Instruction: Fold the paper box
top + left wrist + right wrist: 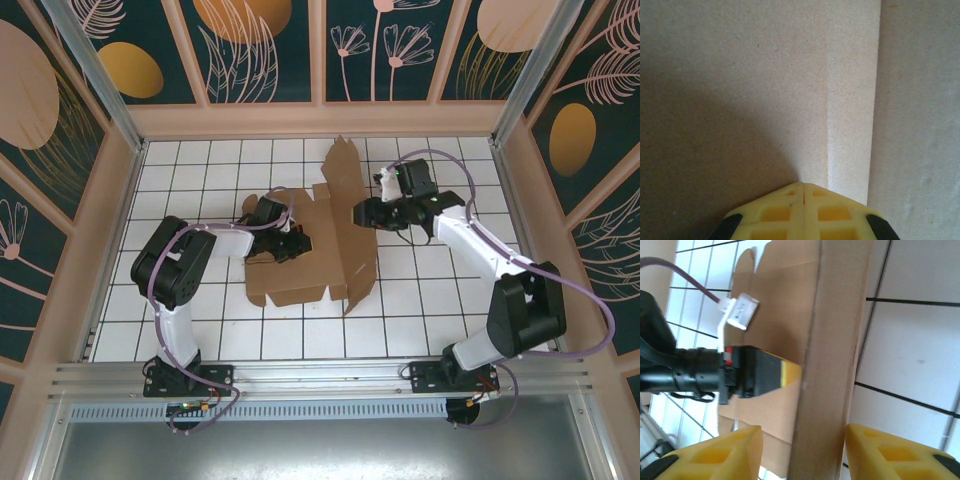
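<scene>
Where paper box [310, 262] sits: on desk [420, 300], panel under left pincer [802, 187], raised wall inside right pincer [804, 432].
Left pincer: pressed together, tip on panel.
Right pincer: spread around wall.
Handling: light, springy, creases easily; you'd grip wall's free edge.

Black-and-white arms [478, 248] carry purple cables [606, 312] and end in yellow fingers [890, 455].

Left arm [180, 265] bent sharply at the elbow, forearm reaching right, left gripper [802, 202] with yellow fingers pressed together, right arm [500, 285] extended forward and inward, right gripper [800, 452] pointing left, its yellow fingers [722, 455] standing apart.
</scene>
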### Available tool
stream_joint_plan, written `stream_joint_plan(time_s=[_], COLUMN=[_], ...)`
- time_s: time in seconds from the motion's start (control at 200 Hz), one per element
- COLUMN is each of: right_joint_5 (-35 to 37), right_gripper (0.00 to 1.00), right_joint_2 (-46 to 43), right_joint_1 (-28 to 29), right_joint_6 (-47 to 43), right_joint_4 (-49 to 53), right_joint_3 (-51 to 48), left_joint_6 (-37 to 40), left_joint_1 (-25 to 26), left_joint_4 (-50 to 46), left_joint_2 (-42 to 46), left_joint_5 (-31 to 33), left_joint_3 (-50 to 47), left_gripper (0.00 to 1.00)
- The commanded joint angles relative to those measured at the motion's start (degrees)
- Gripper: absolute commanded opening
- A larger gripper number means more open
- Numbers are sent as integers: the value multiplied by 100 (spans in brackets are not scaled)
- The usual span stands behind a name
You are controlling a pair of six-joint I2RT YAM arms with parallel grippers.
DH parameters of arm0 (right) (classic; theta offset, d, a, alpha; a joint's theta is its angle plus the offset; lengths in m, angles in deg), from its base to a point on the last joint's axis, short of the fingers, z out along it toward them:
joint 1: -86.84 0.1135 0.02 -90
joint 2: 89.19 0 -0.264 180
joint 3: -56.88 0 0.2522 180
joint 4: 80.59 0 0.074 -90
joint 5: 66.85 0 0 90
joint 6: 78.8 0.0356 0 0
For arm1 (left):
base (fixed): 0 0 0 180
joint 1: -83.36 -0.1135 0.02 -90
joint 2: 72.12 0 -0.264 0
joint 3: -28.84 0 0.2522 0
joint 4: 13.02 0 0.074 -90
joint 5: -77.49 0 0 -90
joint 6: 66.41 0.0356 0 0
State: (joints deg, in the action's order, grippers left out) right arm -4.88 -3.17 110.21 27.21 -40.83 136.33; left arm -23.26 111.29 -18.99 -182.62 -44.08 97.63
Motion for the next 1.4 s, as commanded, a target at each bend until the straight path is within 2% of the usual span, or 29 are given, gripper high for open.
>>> stream_joint_plan(time_s=[0.0,0.125,0.16,0.19,0.43,0.656,0.851,0.986,1.176,1.336,1.396], right_joint_5=[214,453,395,310,-218,-157,-266,-91,319,316,238], right_gripper=[64,91,93,99,99,99,99,99,99,99,99], right_joint_2=[315,510,547,594,1037,1548,1787,1716,908,189,16], right_joint_1=[405,765,868,910,1318,1664,1705,1705,1392,827,432], right_joint_6=[-87,-67,-10,40,431,593,808,730,446,271,190], right_joint_4=[404,401,324,236,-497,-844,-1378,-1295,-836,-681,-637], right_joint_3=[396,607,602,581,512,656,441,501,488,140,20], left_joint_6=[-130,-148,-157,-175,-246,-269,-272,-241,219,466,554], left_joint_1=[47,47,47,44,40,41,36,38,38,38,38], left_joint_4=[139,230,248,277,422,467,469,390,-403,-789,-897], left_joint_2=[140,206,206,206,296,316,303,325,495,571,549], left_joint_5=[-118,-119,-121,-133,-128,-128,-105,-49,388,625,678], left_joint_3=[-180,-267,-288,-304,-434,-493,-507,-482,-201,-48,-10], left_gripper=[0,0,0,0,0,0,0,0,0,0,0])
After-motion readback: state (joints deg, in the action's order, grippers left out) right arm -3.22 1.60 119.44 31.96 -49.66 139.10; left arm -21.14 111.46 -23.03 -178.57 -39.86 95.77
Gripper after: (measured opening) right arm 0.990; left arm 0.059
